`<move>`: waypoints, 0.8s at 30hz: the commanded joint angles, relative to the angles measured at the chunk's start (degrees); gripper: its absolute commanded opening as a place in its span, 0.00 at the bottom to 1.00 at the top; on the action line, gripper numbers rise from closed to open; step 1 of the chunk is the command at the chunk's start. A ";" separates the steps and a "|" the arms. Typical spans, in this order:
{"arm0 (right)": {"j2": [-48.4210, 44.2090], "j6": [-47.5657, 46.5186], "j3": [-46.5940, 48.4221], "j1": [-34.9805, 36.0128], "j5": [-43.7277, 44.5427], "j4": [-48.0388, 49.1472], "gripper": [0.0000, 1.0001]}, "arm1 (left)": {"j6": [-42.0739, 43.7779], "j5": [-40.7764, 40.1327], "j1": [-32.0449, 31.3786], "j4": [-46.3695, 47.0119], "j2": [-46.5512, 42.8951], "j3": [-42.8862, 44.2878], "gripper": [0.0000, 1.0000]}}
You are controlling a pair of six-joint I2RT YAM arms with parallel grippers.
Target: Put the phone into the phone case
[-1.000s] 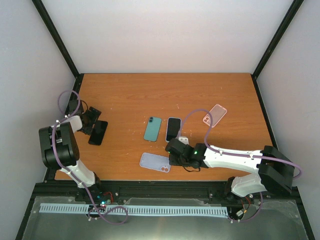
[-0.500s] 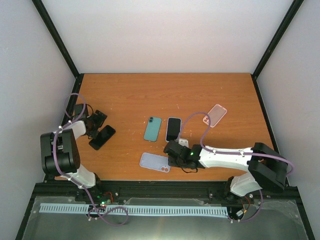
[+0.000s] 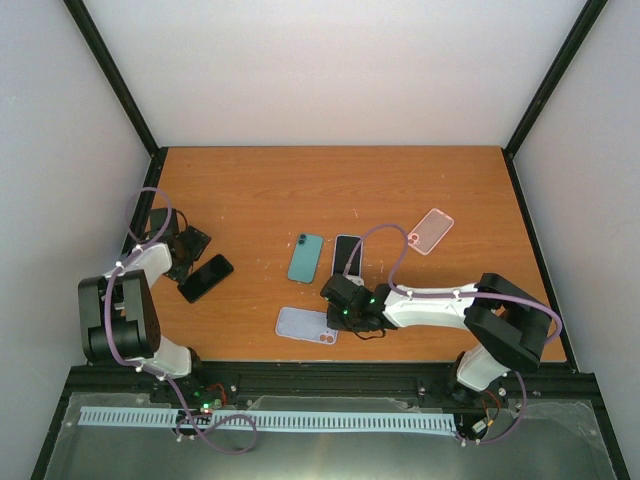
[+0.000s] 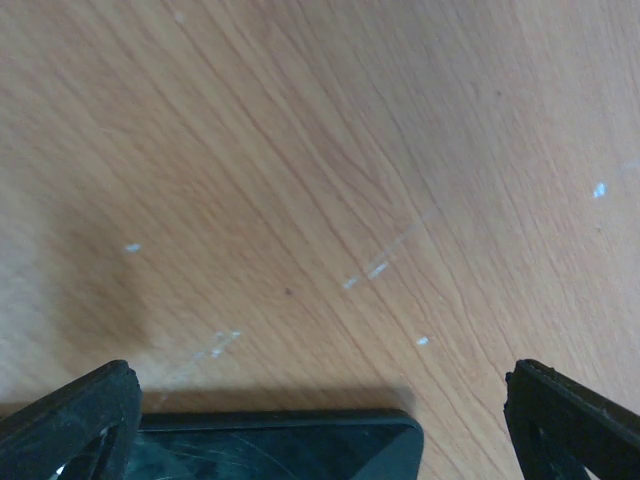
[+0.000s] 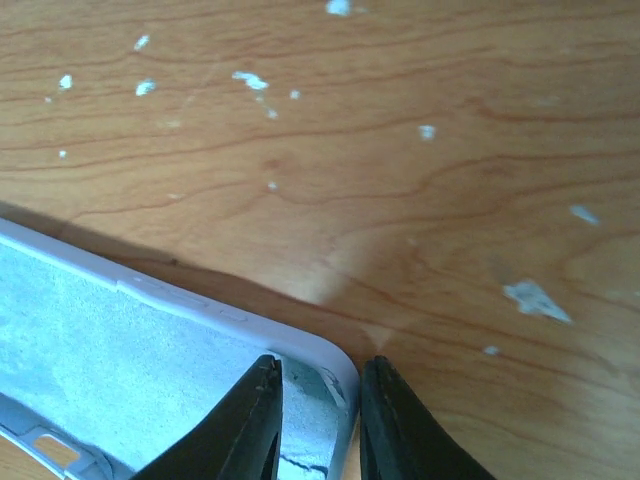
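A lilac phone case (image 3: 300,324) lies open side up near the table's front edge. My right gripper (image 3: 336,310) is at its right end. In the right wrist view the gripper (image 5: 320,385) is closed down on the case's corner wall (image 5: 335,365), with one finger inside the case and one outside. A black phone (image 3: 206,277) lies tilted at the left of the table. My left gripper (image 3: 186,245) is just behind its far end. In the left wrist view that gripper (image 4: 320,395) is wide open, with the phone's top edge (image 4: 250,450) between the fingers.
A teal phone (image 3: 307,258) and a second black phone (image 3: 346,257) lie side by side at the table's middle. A pink clear case (image 3: 430,231) lies at the right rear. The black frame rail (image 3: 150,200) runs close to the left arm.
The left black phone has turned from nearly upright to tilted, its far end swung right. The right gripper and the lilac case have shifted slightly to the left.
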 commanded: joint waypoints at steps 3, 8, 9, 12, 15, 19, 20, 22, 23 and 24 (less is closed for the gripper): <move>2.86 -3.10 0.89 -0.78 -1.60 0.20 0.12 | -1.53 -11.57 0.02 -6.26 -2.26 3.33 1.00; 0.89 -12.33 1.29 -3.20 3.29 -3.59 0.03 | 0.12 -14.17 0.47 -7.85 -2.12 2.25 0.99; 0.30 -16.68 1.38 -3.87 2.88 -3.80 0.03 | 0.58 -13.36 0.73 -7.84 -1.65 2.04 0.99; -1.53 -26.46 3.19 -4.58 6.27 -8.78 0.03 | 1.08 -11.25 0.81 -7.51 -1.27 1.58 0.99; -3.31 -34.09 6.17 -5.13 8.59 -15.21 0.03 | 0.75 -9.60 0.80 -7.06 -1.96 0.47 1.00; -0.75 -40.85 10.69 -5.80 10.71 -22.03 0.06 | 0.49 -6.25 0.77 -5.89 -2.66 -2.27 0.99; 0.34 -41.89 11.81 -5.94 11.97 -23.19 0.05 | 0.51 -5.17 0.77 -5.57 -2.54 -2.93 0.99; 2.05 -43.09 13.74 -6.96 13.63 -24.50 0.03 | 0.00 -4.38 0.49 -5.79 -1.98 -3.76 0.99; 2.46 -43.45 14.53 -7.38 13.78 -24.60 0.03 | -0.22 -3.93 0.22 -6.15 -1.79 -4.08 1.00; 2.47 -43.85 15.02 -8.08 13.86 -24.42 0.03 | -0.57 -3.15 -0.04 -6.39 -1.84 -4.49 1.00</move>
